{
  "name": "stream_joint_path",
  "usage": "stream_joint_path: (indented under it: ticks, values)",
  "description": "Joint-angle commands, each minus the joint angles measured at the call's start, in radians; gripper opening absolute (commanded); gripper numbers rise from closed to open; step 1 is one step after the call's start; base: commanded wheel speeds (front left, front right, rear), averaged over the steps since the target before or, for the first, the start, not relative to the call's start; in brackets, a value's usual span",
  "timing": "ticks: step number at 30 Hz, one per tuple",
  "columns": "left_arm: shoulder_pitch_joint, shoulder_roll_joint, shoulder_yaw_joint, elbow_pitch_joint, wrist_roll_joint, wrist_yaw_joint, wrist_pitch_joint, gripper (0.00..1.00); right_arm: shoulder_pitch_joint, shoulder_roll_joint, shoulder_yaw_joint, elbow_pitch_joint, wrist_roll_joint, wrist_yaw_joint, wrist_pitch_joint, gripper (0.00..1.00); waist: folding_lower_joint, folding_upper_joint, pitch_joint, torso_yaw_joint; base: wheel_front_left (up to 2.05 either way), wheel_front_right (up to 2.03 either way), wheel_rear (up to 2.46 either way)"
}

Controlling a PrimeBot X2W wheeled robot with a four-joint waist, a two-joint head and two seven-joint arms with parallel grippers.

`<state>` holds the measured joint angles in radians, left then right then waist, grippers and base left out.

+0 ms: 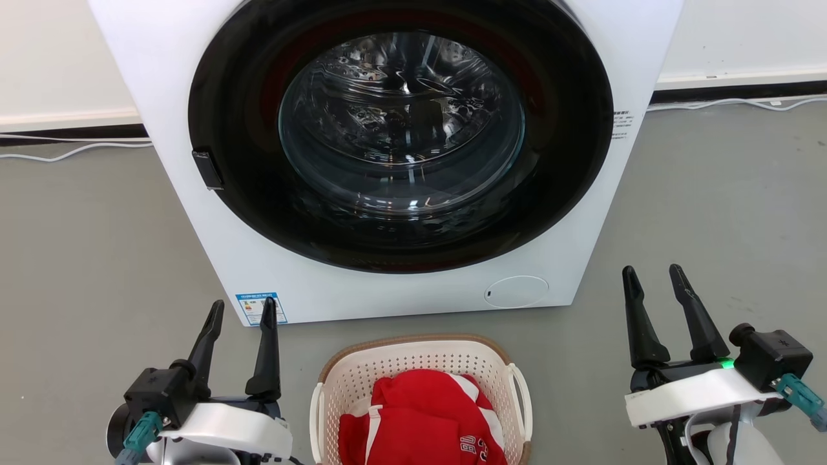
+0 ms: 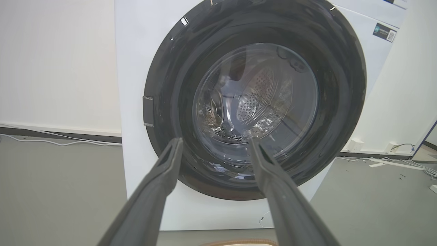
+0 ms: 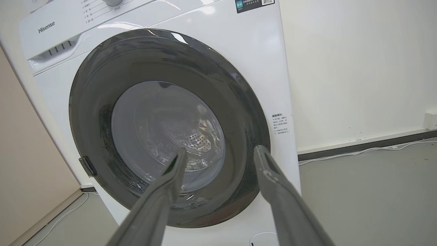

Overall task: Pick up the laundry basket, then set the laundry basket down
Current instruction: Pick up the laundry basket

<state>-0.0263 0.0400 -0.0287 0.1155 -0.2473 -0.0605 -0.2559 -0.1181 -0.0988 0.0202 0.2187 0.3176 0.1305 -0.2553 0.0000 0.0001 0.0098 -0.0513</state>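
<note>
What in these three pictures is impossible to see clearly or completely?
Head view: the near part of the laundry basket is cut off by the bottom edge.
Head view: the red garment hides the basket's bottom and is cut by the same edge.
Head view: the print on the blue sticker is too small to read.
Left wrist view: the bottom edge cuts the basket to a sliver of brown rim.

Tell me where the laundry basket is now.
Head view, bottom centre: the laundry basket sits on the floor before the washing machine, between the left hand and right hand.
</note>
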Motion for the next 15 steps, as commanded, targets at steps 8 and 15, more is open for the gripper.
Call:
stream_joint_path:
  ticks: [8, 15]
  values:
    - [-0.026, 0.010, 0.020, -0.016, -0.009, 0.019, -0.006, 1.00, -0.020, -0.004, 0.014, -0.025, -0.020, 0.000, -0.006, 1.00, 0.0000, -0.0001, 0.019, -0.004, 0.00, 0.00, 0.00]
    - [-0.036, 0.010, 0.019, -0.011, -0.007, 0.028, -0.006, 1.00, -0.023, -0.005, 0.014, -0.026, -0.027, 0.000, -0.006, 1.00, 0.0000, -0.0001, 0.028, -0.006, 0.00, 0.00, 0.00]
